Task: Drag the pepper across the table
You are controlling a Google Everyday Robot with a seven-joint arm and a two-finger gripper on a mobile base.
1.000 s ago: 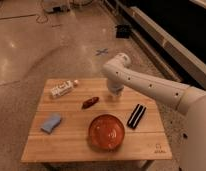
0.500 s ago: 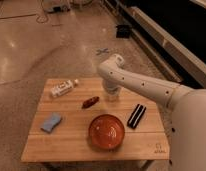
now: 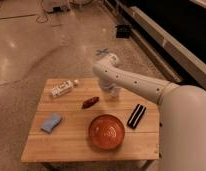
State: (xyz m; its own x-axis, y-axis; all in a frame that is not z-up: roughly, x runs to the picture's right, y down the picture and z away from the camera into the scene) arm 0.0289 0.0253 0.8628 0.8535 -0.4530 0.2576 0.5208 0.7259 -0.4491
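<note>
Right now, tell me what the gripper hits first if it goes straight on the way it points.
Probably the table itself: the gripper, partly open, points down at bare planks just beside the pepper, apart from it. Depth is unclear, so it may be touching the wood.

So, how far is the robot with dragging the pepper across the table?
Done: the gripper is down near the table, beside the pepper, fingers partly open. In hand: the approach; gripper and pepper seem apart. Left: touch the pepper and drag it across the table; the drag looks not yet begun.
</note>
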